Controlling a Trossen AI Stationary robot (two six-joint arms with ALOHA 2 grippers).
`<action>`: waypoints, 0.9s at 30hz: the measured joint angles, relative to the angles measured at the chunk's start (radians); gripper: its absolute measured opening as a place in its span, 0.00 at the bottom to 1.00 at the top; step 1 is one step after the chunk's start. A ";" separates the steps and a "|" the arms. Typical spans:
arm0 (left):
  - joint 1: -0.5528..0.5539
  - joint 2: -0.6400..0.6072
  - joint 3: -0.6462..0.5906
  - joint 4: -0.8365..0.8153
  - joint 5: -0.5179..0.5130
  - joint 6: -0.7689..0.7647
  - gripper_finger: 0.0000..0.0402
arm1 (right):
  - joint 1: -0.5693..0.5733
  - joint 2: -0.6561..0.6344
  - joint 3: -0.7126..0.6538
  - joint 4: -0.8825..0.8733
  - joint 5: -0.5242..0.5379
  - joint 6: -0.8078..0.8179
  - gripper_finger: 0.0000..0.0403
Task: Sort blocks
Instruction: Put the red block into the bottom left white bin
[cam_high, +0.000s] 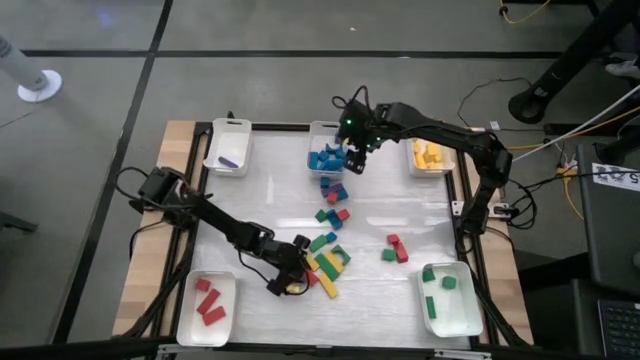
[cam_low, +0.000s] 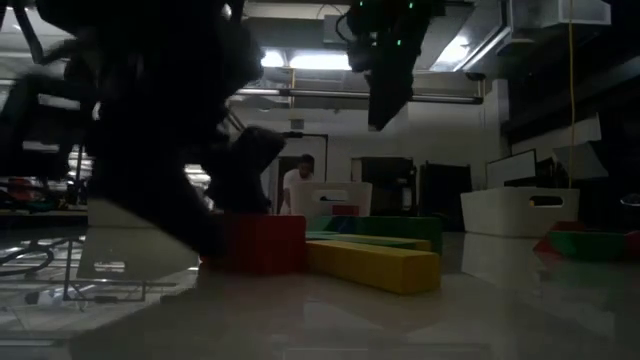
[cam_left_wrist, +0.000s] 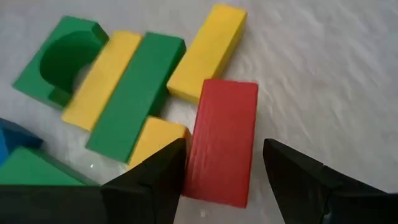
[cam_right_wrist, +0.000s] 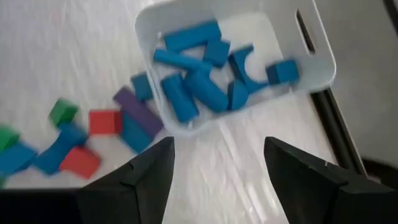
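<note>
Two grippers: both with fingers spread, neither holding anything.
Left gripper (cam_left_wrist: 221, 171): low over the table's near-left part, open, its fingers straddling a red bar (cam_left_wrist: 221, 149); whether they touch it cannot be told.
Beside the red bar: a yellow bar (cam_left_wrist: 208, 50), a green bar (cam_left_wrist: 134, 96) and a green arch block (cam_left_wrist: 59, 62) lie close together on the table (cam_high: 400, 215).
Right gripper (cam_right_wrist: 217, 171): raised above the near edge of the blue tray (cam_right_wrist: 311, 56), fingers apart and empty.
Blue tray: at the far middle, filled with blue blocks (cam_right_wrist: 199, 84).
Just outside it: loose blue, red and green blocks and one purple block (cam_right_wrist: 134, 109).
Other trays: red tray (cam_high: 207, 308) near left, green tray (cam_high: 448, 300) near right, yellow tray (cam_high: 430, 157) far right, and a far-left tray (cam_high: 228, 147).
</note>
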 joint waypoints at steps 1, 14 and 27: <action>0.001 0.009 0.000 -0.004 0.000 -0.002 0.51 | 0.011 0.000 0.020 -0.034 0.000 0.011 0.62; 0.001 0.012 0.000 -0.008 0.003 0.031 0.31 | 0.307 -0.002 0.101 -0.344 0.004 0.185 0.62; -0.002 0.008 0.008 -0.019 -0.003 0.031 0.30 | 0.669 0.012 0.095 -0.218 0.148 0.704 0.62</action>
